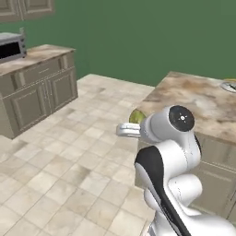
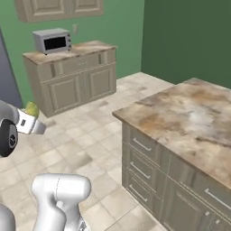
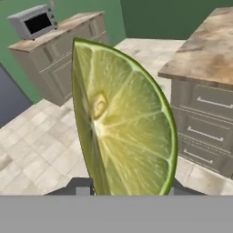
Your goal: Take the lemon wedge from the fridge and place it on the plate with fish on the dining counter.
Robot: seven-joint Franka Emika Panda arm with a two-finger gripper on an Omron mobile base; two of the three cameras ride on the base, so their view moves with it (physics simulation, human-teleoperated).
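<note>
The lemon wedge (image 3: 123,123), yellow-green with a green rind, stands upright between my fingers and takes up most of the hand view. My gripper (image 1: 132,121) is shut on it, held above the tiled floor just left of the dining counter (image 1: 198,99). From the right base view the lemon wedge (image 2: 31,108) peeks over the hand at the left edge. The counter's marbled top (image 2: 189,115) sits over beige drawers (image 3: 207,116). Only the rim of a white plate (image 1: 229,85) shows at the counter's far right edge, and its contents are cut off.
A wall counter with beige cabinets (image 2: 72,85) carries a grey microwave (image 2: 53,40), also visible at the left (image 1: 9,46). Open tiled floor (image 1: 78,152) lies between that counter and the island. A dark grey panel (image 2: 6,76) stands at the left edge.
</note>
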